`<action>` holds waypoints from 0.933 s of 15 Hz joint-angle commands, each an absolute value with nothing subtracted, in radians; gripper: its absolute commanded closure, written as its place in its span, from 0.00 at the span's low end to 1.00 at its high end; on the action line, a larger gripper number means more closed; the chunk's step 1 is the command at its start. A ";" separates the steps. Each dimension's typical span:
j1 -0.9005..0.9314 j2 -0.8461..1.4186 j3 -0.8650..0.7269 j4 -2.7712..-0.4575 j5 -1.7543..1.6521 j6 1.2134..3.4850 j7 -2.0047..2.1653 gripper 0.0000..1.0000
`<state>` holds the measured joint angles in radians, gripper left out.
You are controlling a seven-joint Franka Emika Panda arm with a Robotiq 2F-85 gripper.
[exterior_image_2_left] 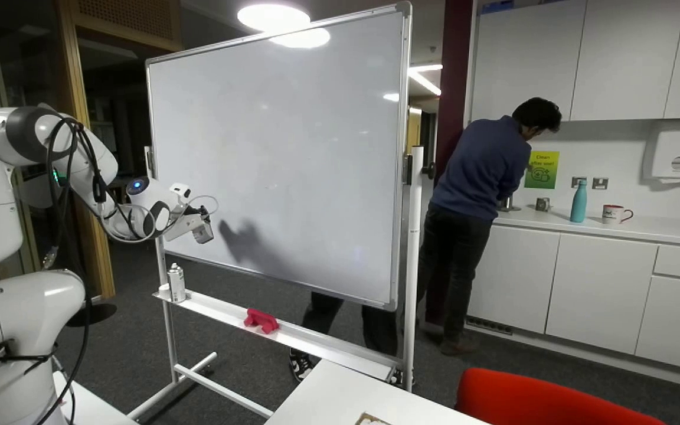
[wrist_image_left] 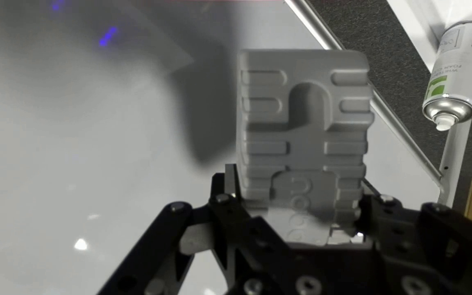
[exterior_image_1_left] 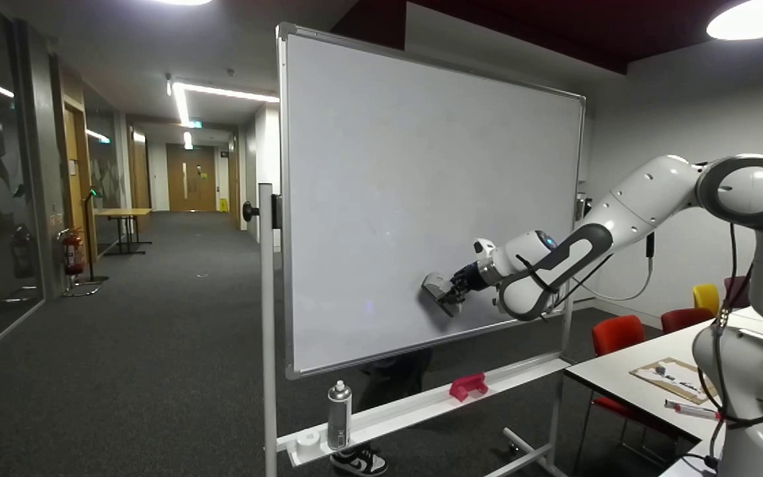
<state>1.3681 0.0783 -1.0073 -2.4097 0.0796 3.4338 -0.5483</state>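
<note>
Pincer (wrist_image_left: 299, 192) pinches a gray eraser (wrist_image_left: 303, 94) by its two long sides, gripped near the lower end in the wrist view; raised lettering shows on the eraser's back there. Eraser is up at the whiteboard (exterior_image_1_left: 381, 172), low on it, right of the middle in an exterior view, on the end of the robot arm (exterior_image_1_left: 643, 192). It's tilted, just beside the white surface; whether it touches, can't tell. Shadow (exterior_image_2_left: 251, 242) falls on the whiteboard next to it. Wrist view also has short blue-violet streaks (wrist_image_left: 108, 36) on the surface (ink or reflection, unclear).

Below, in both exterior views, a tray (exterior_image_1_left: 520, 377) carries an upright spray can (exterior_image_1_left: 340, 417), a white roll (exterior_image_1_left: 307, 440) just beside it, and a red plastic piece (exterior_image_1_left: 467, 387) well apart from both. Somebody's legs (exterior_image_2_left: 381, 327) show under the whiteboard.

White desk (exterior_image_2_left: 340, 389) near the arm: pen-shaped item (exterior_image_1_left: 691, 409) and brown-edged sheet (exterior_image_1_left: 656, 379) lie on it, red chair (exterior_image_1_left: 618, 333) alongside. In an exterior view a person (exterior_image_2_left: 479, 165) in a blue sweater leans over by white cabinets (exterior_image_2_left: 517, 277); teal bottle (exterior_image_2_left: 578, 202) and white mug (exterior_image_2_left: 613, 214) stand to the right.
</note>
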 commanded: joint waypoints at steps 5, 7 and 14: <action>1.514 0.113 -1.072 -2.481 0.276 3.519 -0.583 0.65; 1.603 0.114 -1.156 -2.407 0.338 3.458 -0.624 0.65; 1.942 0.148 -1.482 -2.296 0.440 3.453 -0.592 0.65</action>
<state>1.8079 0.1263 -1.3675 -2.3238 0.3868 3.4534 -0.5711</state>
